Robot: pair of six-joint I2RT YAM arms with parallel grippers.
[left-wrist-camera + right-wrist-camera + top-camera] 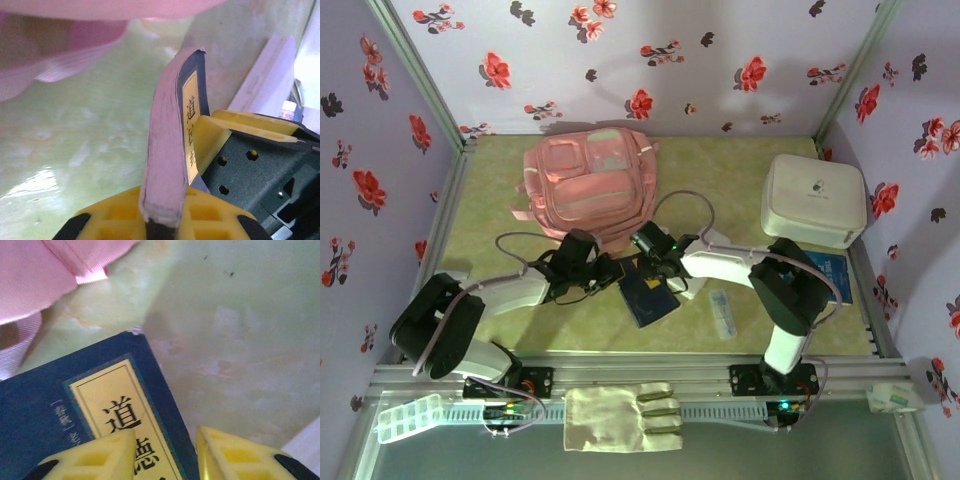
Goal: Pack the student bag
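We find the soft pink fabric backpack (588, 180) behind the dark blue softcover book (645, 295), with the white rounded hard box (814, 200) to their right.

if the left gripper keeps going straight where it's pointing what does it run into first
Probably the student bag: the left gripper, clamped on the blue book, points over the table toward its pink edge. Depth is unclear.
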